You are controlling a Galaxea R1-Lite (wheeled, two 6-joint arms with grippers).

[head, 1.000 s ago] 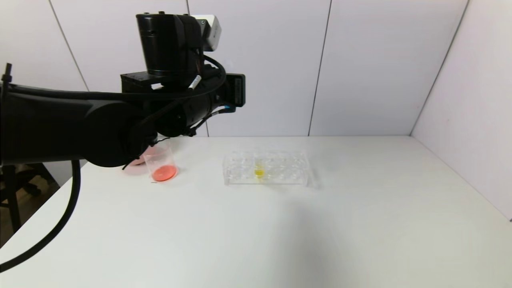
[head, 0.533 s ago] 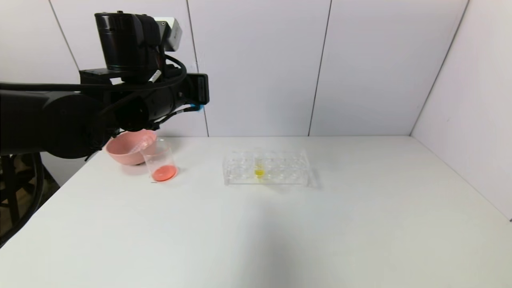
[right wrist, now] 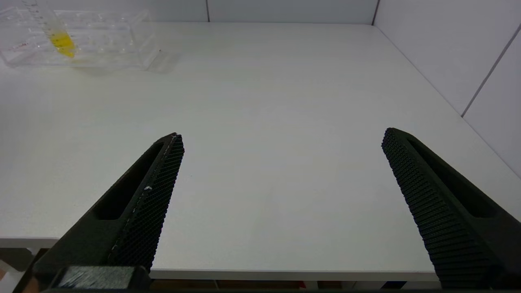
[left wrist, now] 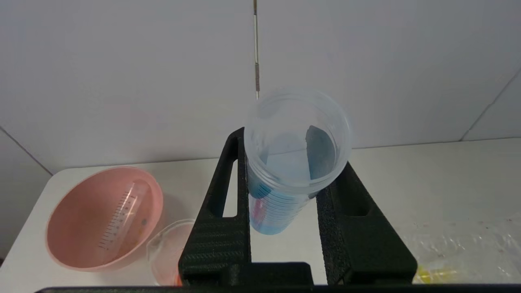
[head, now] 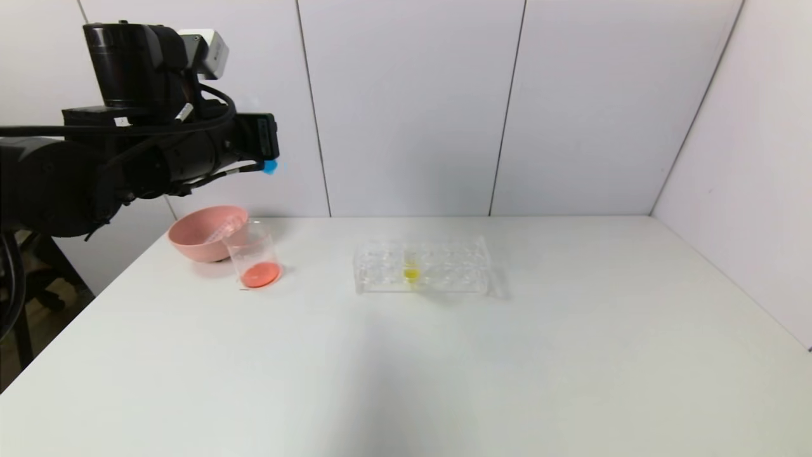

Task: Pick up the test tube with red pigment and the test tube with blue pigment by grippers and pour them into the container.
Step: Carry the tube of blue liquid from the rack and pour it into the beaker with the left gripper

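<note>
Over the far-left corner of the table (head: pixel 444 368) the left gripper (left wrist: pixel 285 211) hangs high in the air, fingers pinched tight on the test tube with blue pigment (left wrist: pixel 291 162); in the wrist view the tube's open mouth faces the lens w/ blue liquid low in its bottom end; from the head view only a small blue tip (head: pixel 270 167) pokes out past the black fingers, rest of the tube hidden by the gripper body. Below it sits the container (head: pixel 254 257), a clear beaker w/ a red-orange pool in its base, touching or just beside the pink bowl (head: pixel 200 231) — can't tell which; in the wrist view the beaker is half hidden behind a finger. A clear graduated tube (left wrist: pixel 122 215) lies slanted inside the bowl, looks drained; its far end is hard to make out. Mid-table, well apart from the beaker, is a clear tube rack (head: pixel 422 266) w/ one yellow tube (head: pixel 411 270) standing in it; rack's cells are see-through & hard to count. The right gripper (right wrist: pixel 281 171) isn't seen from the head view; its own wrist view shows both fingers spread wide, nothing btwn them, low over the near edge of the table, its base cut off by the frame. Table is plain white & matte; pale panelled walls behind & on the right.
</note>
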